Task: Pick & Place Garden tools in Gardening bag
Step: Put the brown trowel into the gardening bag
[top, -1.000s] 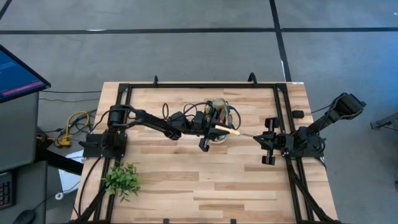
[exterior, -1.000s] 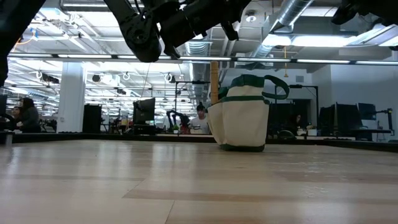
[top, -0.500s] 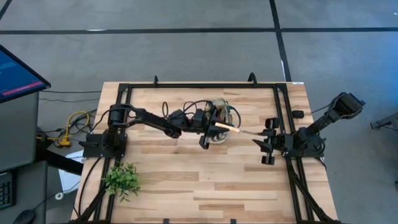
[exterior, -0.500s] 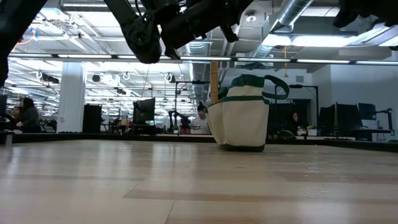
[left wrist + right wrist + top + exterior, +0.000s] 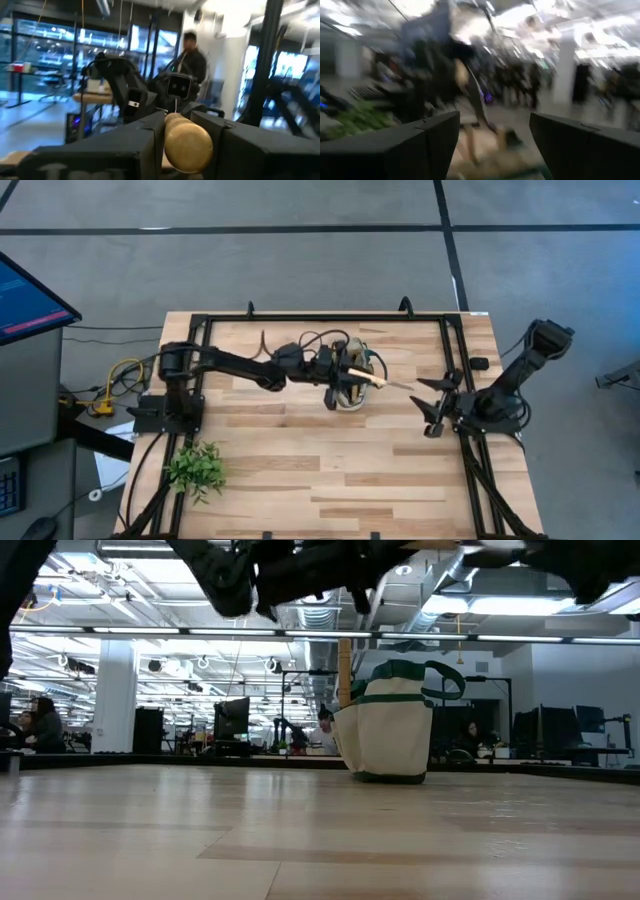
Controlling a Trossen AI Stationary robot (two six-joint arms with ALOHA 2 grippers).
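Observation:
The gardening bag (image 5: 362,363), beige with green trim, stands on the table's far middle; the low view shows the bag (image 5: 390,730) upright. Above it my left gripper (image 5: 350,379) is shut on a garden tool (image 5: 385,383) with a light wooden handle and a thin metal head that points toward the table's right edge. My right gripper (image 5: 433,405) stands open to the right of the tool's tip, apart from it. In the right wrist view my right gripper (image 5: 492,145) has its fingers wide apart with nothing between them. My left gripper pinches the tool's wooden handle between its two fingers, near the handle's rounded butt end (image 5: 187,142). The fingers come level from the table's left and lie along the tool. The tool runs on past the fingers, roughly level, lifted clear above the bag.
A leafy green plant (image 5: 197,468) sits at the near left. A black rail frame (image 5: 455,360) borders the tabletop, and a monitor (image 5: 25,300) stands off the left edge. A person (image 5: 194,52) shows in the room beyond. Bare wood (image 5: 330,470) fills the near half.
My right gripper has opened and let go of the tool's metal end. My left gripper has carried the tool slightly toward the far edge, over the bag, still level.

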